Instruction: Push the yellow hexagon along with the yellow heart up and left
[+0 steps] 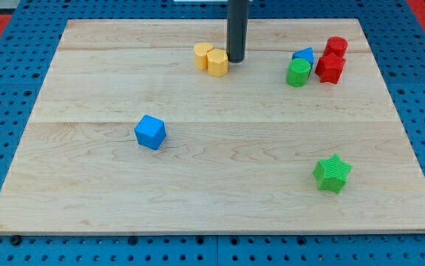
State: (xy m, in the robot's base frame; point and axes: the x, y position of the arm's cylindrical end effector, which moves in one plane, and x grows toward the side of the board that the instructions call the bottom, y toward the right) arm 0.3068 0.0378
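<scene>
Two yellow blocks touch each other near the board's top middle. The left one [202,55] looks like the yellow heart. The right one [217,62] looks like the yellow hexagon. My tip [236,59] stands on the board just right of the hexagon, very close to it or touching it. The dark rod rises straight up out of the view's top.
A blue cube [150,131] lies left of centre. A green star [332,173] lies at the lower right. At the upper right a green block [298,72], a blue block [304,56] and two red blocks [330,67] [336,46] cluster together. The wooden board [212,199] sits on a blue pegboard.
</scene>
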